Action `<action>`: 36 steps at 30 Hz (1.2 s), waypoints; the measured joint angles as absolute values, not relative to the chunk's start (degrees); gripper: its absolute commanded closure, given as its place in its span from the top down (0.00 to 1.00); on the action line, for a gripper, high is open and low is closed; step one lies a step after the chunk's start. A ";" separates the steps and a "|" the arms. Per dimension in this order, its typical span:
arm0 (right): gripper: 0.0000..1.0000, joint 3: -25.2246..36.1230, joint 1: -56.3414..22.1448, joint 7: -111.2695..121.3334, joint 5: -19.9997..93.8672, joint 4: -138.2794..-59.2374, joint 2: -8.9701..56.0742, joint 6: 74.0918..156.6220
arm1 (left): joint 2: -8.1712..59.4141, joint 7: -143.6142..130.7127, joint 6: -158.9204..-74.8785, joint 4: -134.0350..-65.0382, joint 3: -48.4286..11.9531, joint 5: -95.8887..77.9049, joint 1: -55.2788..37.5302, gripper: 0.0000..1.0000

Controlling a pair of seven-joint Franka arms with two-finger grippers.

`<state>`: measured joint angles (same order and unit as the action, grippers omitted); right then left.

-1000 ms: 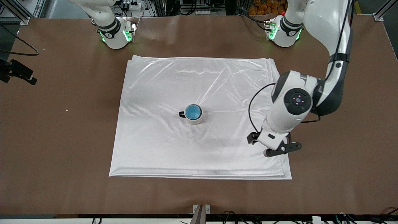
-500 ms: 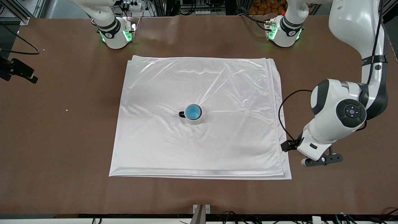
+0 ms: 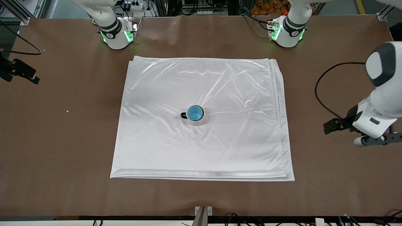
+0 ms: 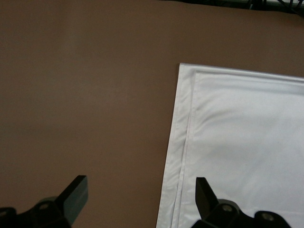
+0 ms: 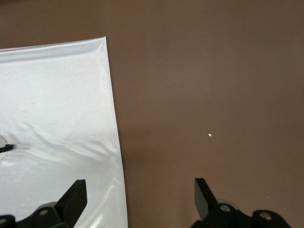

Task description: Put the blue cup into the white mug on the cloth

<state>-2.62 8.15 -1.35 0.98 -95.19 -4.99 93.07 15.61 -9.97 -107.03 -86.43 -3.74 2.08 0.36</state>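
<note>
The blue cup (image 3: 195, 113) sits upright inside the white mug (image 3: 199, 121), whose black handle (image 3: 183, 115) points toward the right arm's end of the table. The mug stands near the middle of the cloth (image 3: 220, 88). My left gripper (image 3: 375, 141) hangs open and empty over bare table off the cloth's edge, at the left arm's end. In its wrist view, the left gripper (image 4: 140, 185) straddles the cloth's layered edge (image 4: 183, 156). My right gripper (image 5: 140, 187) is open and empty over the cloth's edge (image 5: 116, 156). It is at the edge of the front view.
A small white crumb (image 3: 67, 110) lies on the brown table (image 3: 62, 141) at the right arm's end. A metal mount (image 3: 203, 213) stands at the front edge.
My left arm has swung away from the cloth's near corner, out over bare table at its own end. The cup, mug and cloth have not moved.
</note>
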 measured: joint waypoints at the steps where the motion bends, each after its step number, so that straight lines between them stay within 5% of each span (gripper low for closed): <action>1: 1.00 -2.62 8.15 -1.35 0.98 -95.19 -4.99 92.96 | 14.27 -9.78 -105.87 -86.70 -3.73 2.06 0.87 1.00; 20: 1.00 -2.60 8.15 -1.39 0.98 -95.18 -5.37 90.44 | -3.09 -2.28 -90.75 -88.80 -3.56 1.08 3.00 1.00; 36: 1.00 -2.62 8.15 -1.41 0.98 -95.19 -5.37 90.42 | -5.05 -2.16 -90.46 -91.57 -4.19 1.01 1.15 1.00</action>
